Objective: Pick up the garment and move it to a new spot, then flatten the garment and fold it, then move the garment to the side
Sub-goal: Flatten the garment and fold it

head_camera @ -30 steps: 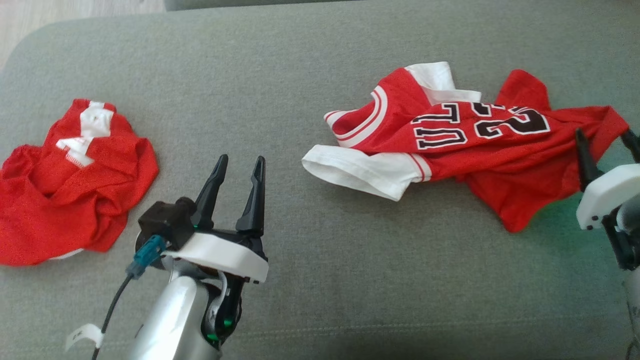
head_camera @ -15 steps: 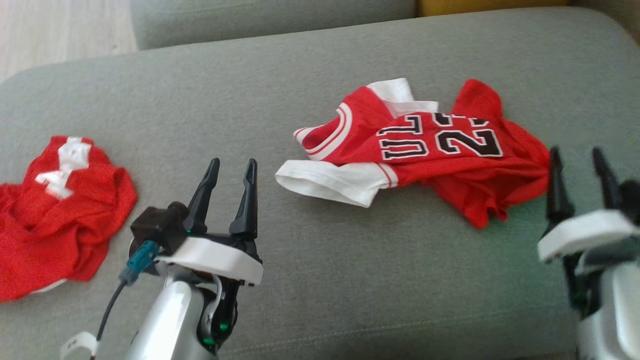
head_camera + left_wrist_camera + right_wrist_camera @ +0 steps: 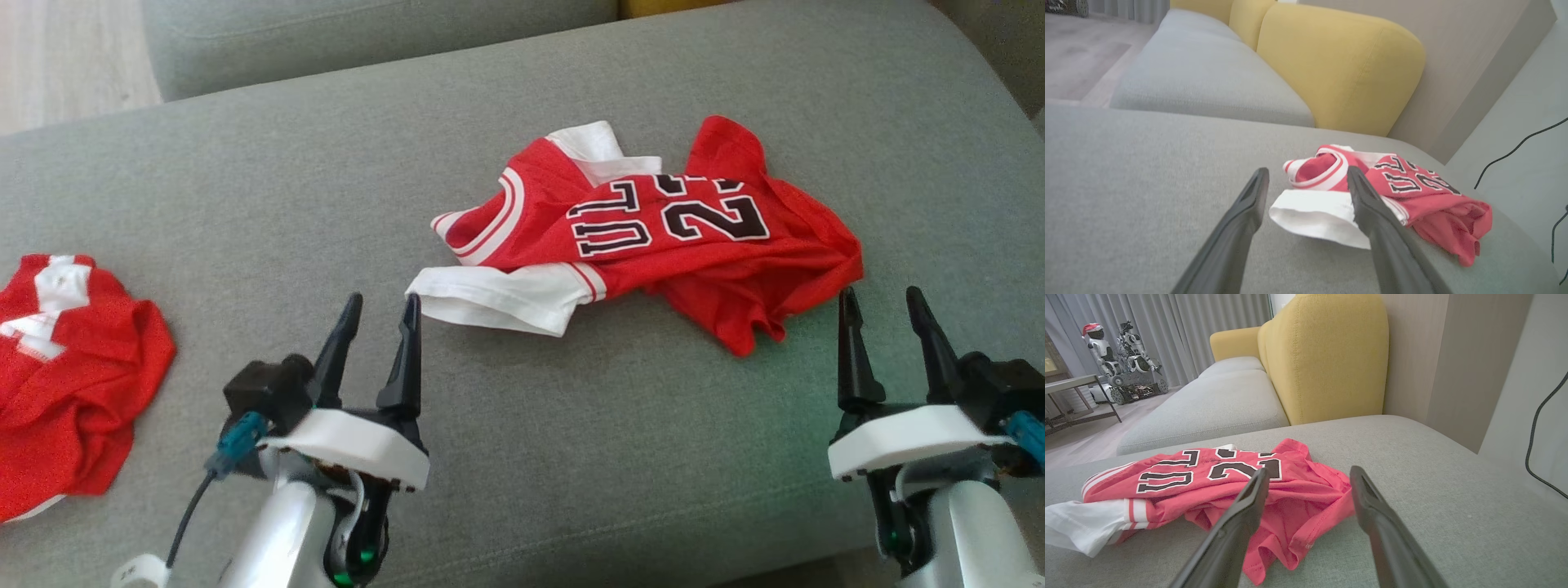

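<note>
The garment [image 3: 653, 237] is a red jersey with white sleeves and black numbers, lying crumpled on the grey sofa cushion [image 3: 571, 457]. My left gripper [image 3: 383, 300] is open and empty, with its tips just short of the white sleeve. In the left wrist view the sleeve of the garment [image 3: 1314, 212] lies between and beyond the fingers of the left gripper [image 3: 1307, 171]. My right gripper [image 3: 880, 292] is open and empty, just in front of the jersey's right end. The right wrist view has the garment [image 3: 1208, 473] ahead of the right gripper [image 3: 1309, 470].
A second crumpled red garment [image 3: 73, 384] lies at the cushion's left end. Behind the cushion are another grey seat [image 3: 1200, 81] and a yellow backrest [image 3: 1339, 69]. A black cable [image 3: 1535, 428] hangs on the wall to the right. Bare floor [image 3: 65, 65] shows at the far left.
The head camera has shifted. My right gripper has drawn back from the jersey's right end, which has slumped into a bunch. My left gripper now stands closer to the white sleeve.
</note>
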Robot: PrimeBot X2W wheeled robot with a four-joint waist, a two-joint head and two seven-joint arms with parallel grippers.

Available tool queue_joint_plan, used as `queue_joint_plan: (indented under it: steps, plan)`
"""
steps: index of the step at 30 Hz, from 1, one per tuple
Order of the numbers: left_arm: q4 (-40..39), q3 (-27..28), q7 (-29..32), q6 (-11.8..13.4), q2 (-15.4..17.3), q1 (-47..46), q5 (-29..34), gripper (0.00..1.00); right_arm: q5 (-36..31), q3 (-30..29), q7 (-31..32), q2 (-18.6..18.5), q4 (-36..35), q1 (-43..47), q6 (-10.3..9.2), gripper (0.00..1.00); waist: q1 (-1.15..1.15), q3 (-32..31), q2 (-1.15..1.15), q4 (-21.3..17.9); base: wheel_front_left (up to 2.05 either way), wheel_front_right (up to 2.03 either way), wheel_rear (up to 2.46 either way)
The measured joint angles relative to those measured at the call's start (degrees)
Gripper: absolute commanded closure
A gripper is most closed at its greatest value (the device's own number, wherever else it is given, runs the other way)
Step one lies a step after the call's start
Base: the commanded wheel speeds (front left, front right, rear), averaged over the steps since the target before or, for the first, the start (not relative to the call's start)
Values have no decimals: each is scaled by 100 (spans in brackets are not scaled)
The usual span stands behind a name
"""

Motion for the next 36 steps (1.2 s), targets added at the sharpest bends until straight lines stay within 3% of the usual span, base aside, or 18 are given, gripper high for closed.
queue_joint_plan:
  steps: [10, 18, 29, 30, 31, 32, 36]
  plan:
    - [1424, -374, 4, 4, -8, -747, -612, 0, 43, 157, -54, 0, 86, -87, 0, 0, 0, 248, 0, -197, 0, 0, 0]
    - [1993, -371, 3, 202, -21, -1345, -1000, 0, 43, 310, -168, 0, 212, -229, 0, 0, 0, 431, 0, -355, 0, 0, 0]
    - [2838, -716, 5, 94, -30, -1649, -1366, 0, 163, 378, -304, 0, 435, -285, 0, 0, 0, 466, 0, -504, 0, 0, 0]
    - [2871, -744, 5, 69, -29, -1675, -1373, 29, 163, 381, -304, 0, 446, -285, 0, 0, 0, 467, 0, -504, 0, 0, 0]
    - [2899, -775, 5, 15, -29, -1701, -1445, 85, 163, 386, -314, 0, 455, -285, 0, 0, 0, 470, 0, -501, 0, 0, 0]
    - [2926, -826, 5, -48, -29, -1720, -1530, 100, 163, 385, -324, 0, 459, -285, 0, 0, 0, 473, 0, -496, 0, 0, 0]
    - [2949, -1076, 5, -254, -30, -1773, -1827, 100, 160, 385, -347, 0, 475, -285, 0, 0, 0, 457, 0, -452, 0, 0, 0]
